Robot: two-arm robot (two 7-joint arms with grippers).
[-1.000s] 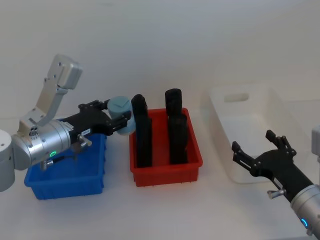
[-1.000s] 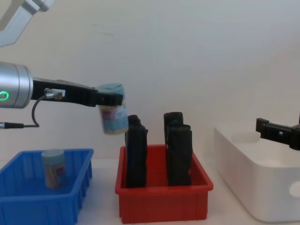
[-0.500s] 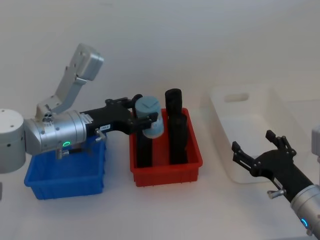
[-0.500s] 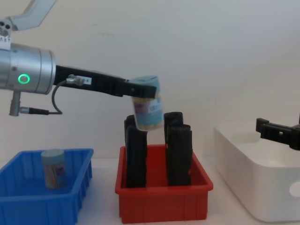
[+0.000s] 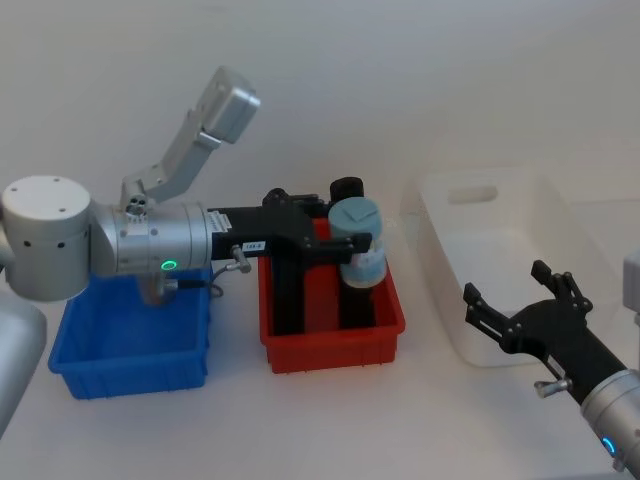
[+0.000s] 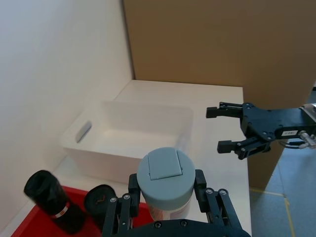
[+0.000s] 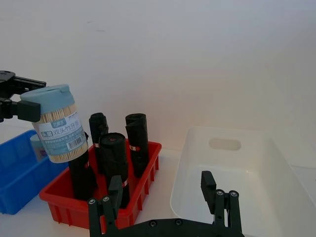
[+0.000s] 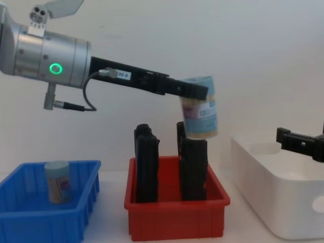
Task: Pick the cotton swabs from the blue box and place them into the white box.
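Observation:
My left gripper [image 5: 352, 240] is shut on a cotton swab jar [image 8: 200, 107] with a pale teal lid, gripping it just under the lid. It holds the jar [image 5: 358, 250] in the air above the right side of the red bin, left of the white box [image 5: 480, 195]. In the left wrist view the jar's lid [image 6: 165, 170] sits between the two fingers. Another swab jar [image 8: 57, 181] stands in the blue box [image 8: 40, 223] at the left. My right gripper [image 5: 505, 282] hovers open by the white box's near right corner, holding nothing.
The red bin [image 5: 330, 345] sits between the blue box and the white box and holds tall black blocks [image 8: 147, 164] that rise well above its rim. The held jar passes just over their tops. The white box [image 7: 227, 168] has nothing visible inside it.
My left arm has swung right with the jar, from above the blue box's far corner, across the red bin, toward the white box. The right gripper has stayed put.

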